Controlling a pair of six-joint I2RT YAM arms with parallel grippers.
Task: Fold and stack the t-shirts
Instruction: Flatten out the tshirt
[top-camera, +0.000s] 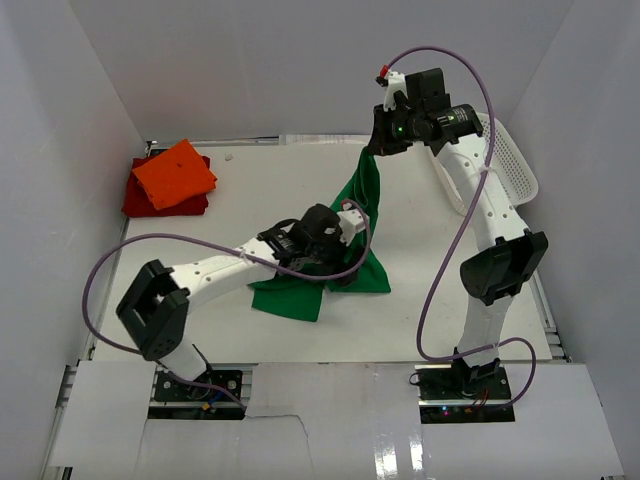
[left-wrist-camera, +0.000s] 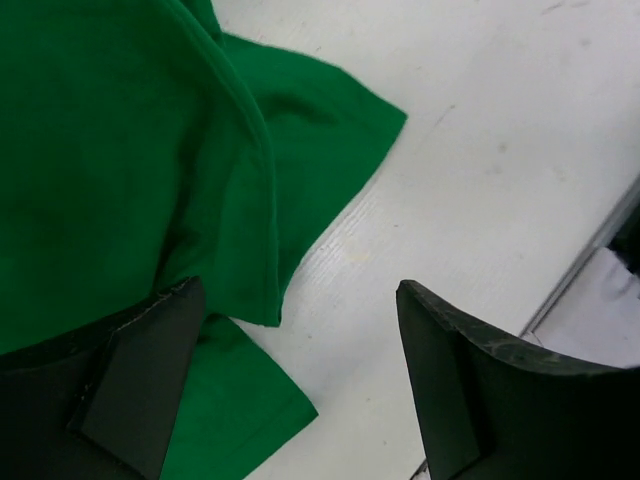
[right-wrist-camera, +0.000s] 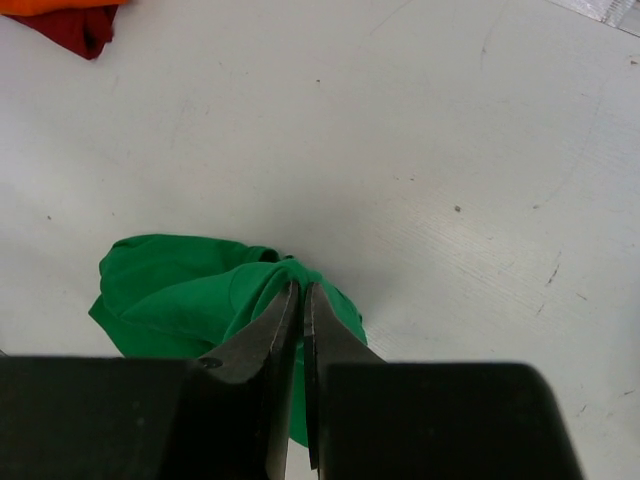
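The bright green t-shirt (top-camera: 366, 205) hangs from my right gripper (top-camera: 376, 148), which is shut on its top edge and holds it high above the table; its lower part (top-camera: 300, 292) rests crumpled on the table. In the right wrist view my right gripper (right-wrist-camera: 300, 288) pinches green cloth (right-wrist-camera: 170, 290). My left gripper (top-camera: 345, 262) is open beside the shirt's lower part; in the left wrist view the left gripper (left-wrist-camera: 300, 335) is over bare table, with the green shirt (left-wrist-camera: 110, 150) against the left finger. The orange t-shirt (top-camera: 174, 173) lies folded on the dark red t-shirt (top-camera: 190, 204) at the far left.
A white mesh basket (top-camera: 508, 165) stands tilted at the far right behind my right arm. White walls close in the table (top-camera: 270, 190) on the left, back and right. A purple cable loops off each arm.
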